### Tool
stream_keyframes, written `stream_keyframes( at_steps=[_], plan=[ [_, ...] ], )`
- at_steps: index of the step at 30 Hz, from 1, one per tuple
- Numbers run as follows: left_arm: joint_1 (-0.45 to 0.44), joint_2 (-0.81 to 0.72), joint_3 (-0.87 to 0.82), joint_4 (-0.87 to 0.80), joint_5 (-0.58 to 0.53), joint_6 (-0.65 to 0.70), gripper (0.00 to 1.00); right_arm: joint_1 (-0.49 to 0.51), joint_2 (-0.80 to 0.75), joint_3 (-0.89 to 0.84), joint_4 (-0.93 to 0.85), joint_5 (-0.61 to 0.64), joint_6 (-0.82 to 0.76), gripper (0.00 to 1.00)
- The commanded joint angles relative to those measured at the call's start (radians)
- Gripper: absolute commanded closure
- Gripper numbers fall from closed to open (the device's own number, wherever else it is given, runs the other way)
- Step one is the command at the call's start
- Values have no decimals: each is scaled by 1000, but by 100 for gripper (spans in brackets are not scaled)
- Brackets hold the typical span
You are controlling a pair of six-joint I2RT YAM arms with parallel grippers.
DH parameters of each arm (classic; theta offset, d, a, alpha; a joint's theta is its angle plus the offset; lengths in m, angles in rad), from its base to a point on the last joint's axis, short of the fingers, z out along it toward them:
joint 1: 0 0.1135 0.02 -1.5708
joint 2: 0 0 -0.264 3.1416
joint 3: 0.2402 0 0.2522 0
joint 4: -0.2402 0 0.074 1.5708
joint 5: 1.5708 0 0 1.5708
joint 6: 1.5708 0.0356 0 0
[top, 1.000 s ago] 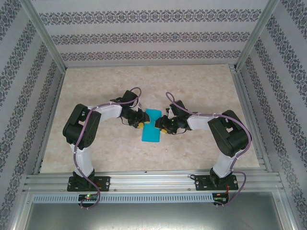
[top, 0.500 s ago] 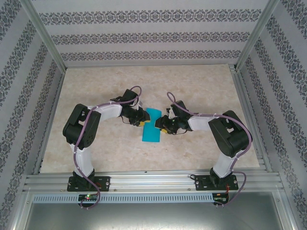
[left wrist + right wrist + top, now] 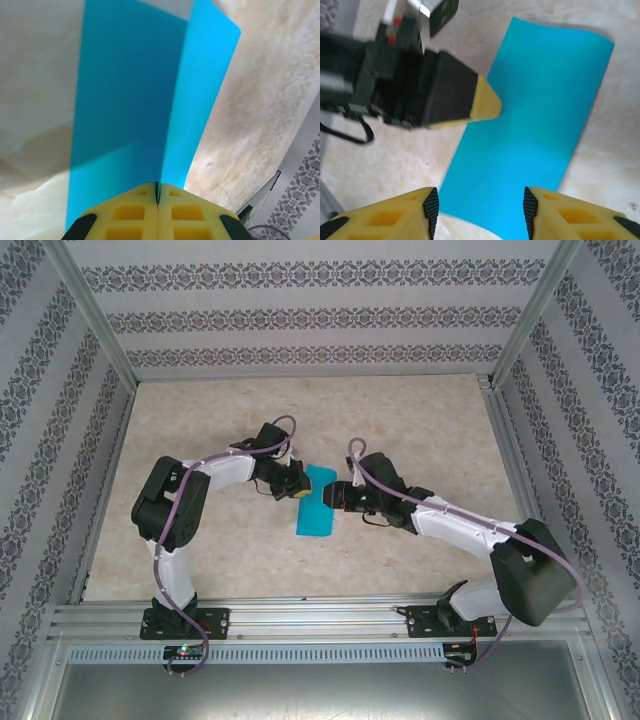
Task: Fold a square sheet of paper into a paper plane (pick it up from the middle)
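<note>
Yellow pads (image 3: 135, 215) of the left gripper (image 3: 296, 490) are fully closed, pinching the left long edge of the square sheet of paper (image 3: 317, 505). In the left wrist view a raised ridge of the sheet (image 3: 125, 100) runs straight into the seam between the pads of that gripper (image 3: 157, 192).

The sheet sits mid-desk between the 2 arms, now a tall narrow teal-blue rectangle. It looks folded in 2 rather than flat square, though I cannot tell if the layers line up. It mostly lies on the desk (image 3: 400, 420).

The right gripper (image 3: 335, 498) is at the sheet's right edge, jaws about half open, holding nothing. In the right wrist view the sheet (image 3: 540, 125) lies under it, with its near end between the spread fingers of that gripper (image 3: 478, 205). The left gripper's tip (image 3: 487, 102) touches the opposite long edge.

Judged step: early centre-fold stage; no nose corners or wings made yet. The next move probably calls for the right gripper to press or pinch the free edge while the left holds steady. The thin paper could slip or buckle.

Around it: purple cables (image 3: 285, 428) on the arms, patterned walls (image 3: 300, 320), an aluminium rail (image 3: 320, 620) at the near edge. Nothing else lies on the desk near the sheet. The main obstruction is the 2 grippers crowding each other across it.
</note>
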Motion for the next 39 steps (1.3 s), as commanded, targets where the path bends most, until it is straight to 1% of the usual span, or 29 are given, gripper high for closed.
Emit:
stream_keyframes(
  at_steps=[1,3,5,7,10,11,12,14,15,17,21,22,24,25,28,30,31,36,39],
  plan=[
    [3,29,80,-102,-7,106,95,21,-41,-42,-47,162,-84,49],
    [3,44,110,-144,6,144,96,28,-60,-66,-5,129,-107,49],
    [3,56,132,-169,13,159,96,66,-70,-69,3,147,-156,48],
    [3,60,139,-165,27,149,96,118,-65,-50,-17,189,-195,46],
    [0,50,135,-162,36,132,95,184,-23,18,-99,213,-253,43],
    [1,47,128,-155,39,123,94,211,-6,45,-139,245,-275,42],
    [0,39,118,-142,54,116,94,237,11,70,-178,305,-284,42],
    [-8,27,115,-146,71,135,95,263,31,98,-238,421,-257,43],
    [-13,23,124,-171,66,158,95,256,31,105,-261,449,-231,42],
    [-20,28,147,-218,66,196,99,224,4,90,-266,466,-178,42],
    [-40,24,211,-307,64,275,100,125,-133,-17,-185,453,-61,40],
    [-43,25,228,-330,51,287,100,103,-166,-46,-155,425,-48,38],
    [-45,35,259,-375,14,308,100,38,-228,-101,-77,308,-37,37],
    [-45,42,267,-385,7,311,100,21,-242,-112,-63,267,-36,36],
    [-45,62,262,-375,3,289,100,20,-260,-105,-70,193,-64,34],
    [-47,68,247,-352,6,261,100,53,-233,-71,-108,155,-93,34],
    [-47,68,241,-343,6,249,100,82,-217,-52,-131,157,-108,34],
    [-47,63,224,-325,11,223,100,260,-86,58,-227,259,-151,33],
    [-47,63,223,-333,7,226,100,339,2,132,-263,323,-163,33]
  ],
)
